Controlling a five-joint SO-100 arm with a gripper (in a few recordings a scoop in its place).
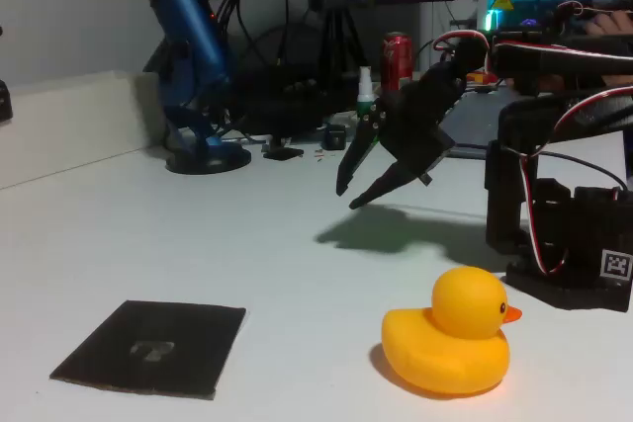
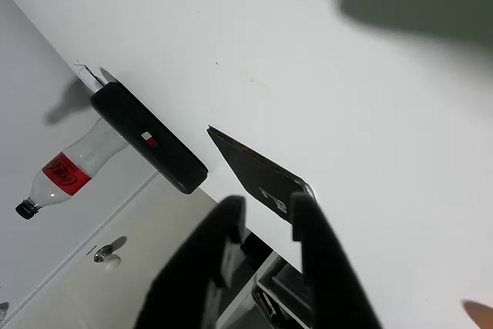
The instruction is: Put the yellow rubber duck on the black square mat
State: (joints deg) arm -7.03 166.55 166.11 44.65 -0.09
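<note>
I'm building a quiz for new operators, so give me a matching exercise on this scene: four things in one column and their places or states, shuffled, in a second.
Things:
1. yellow rubber duck
2. black square mat
3. gripper
4. blue microphone

Places or states, as the fixed view shows them:
A. lying flat on the table at the lower left, nothing on it
B. standing at the back left on a round base
C. sitting on the table at the lower right, beak pointing right
D. raised above the table, fingers apart, holding nothing

Pairs: 1-C, 2-A, 3-D, 4-B
</note>
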